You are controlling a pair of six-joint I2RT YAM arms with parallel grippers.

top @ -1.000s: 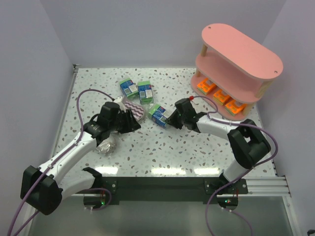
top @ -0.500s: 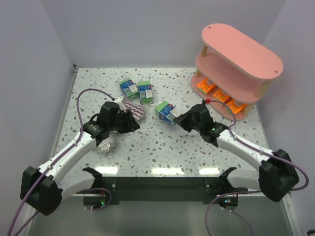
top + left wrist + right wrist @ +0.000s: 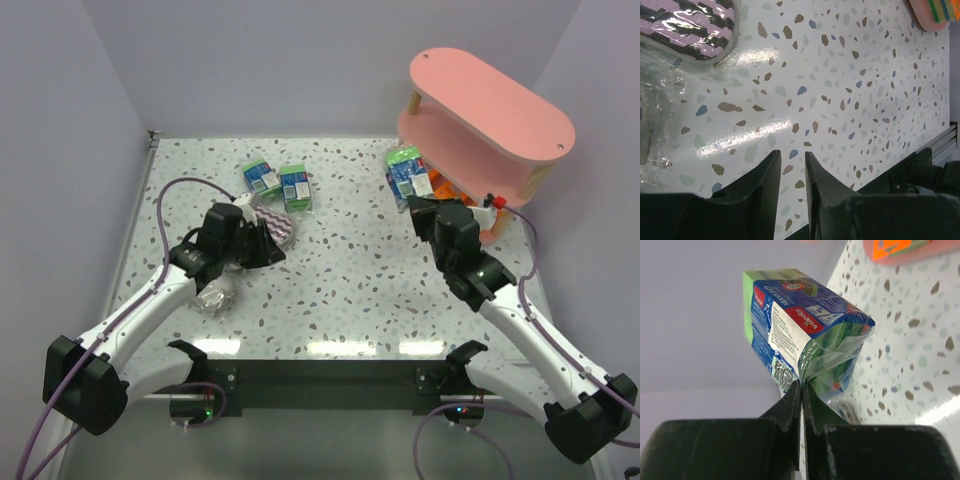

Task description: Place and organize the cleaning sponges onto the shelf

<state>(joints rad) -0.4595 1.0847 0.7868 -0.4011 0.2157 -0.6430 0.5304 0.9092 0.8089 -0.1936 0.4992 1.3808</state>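
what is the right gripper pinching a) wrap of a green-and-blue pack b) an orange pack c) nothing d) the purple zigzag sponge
a, the right gripper is shut on the clear wrap flap of the green-and-blue pack, as the right wrist view shows.

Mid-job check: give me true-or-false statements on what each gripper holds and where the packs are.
1. The right gripper is shut on a green-and-blue pack. True.
2. The orange packs sit on the top board of the shelf. False: they are on its bottom tier.
3. Two other green-and-blue packs lie on the table. True.
4. The left gripper holds the purple zigzag sponge. False: it holds nothing; the sponge lies beside it.
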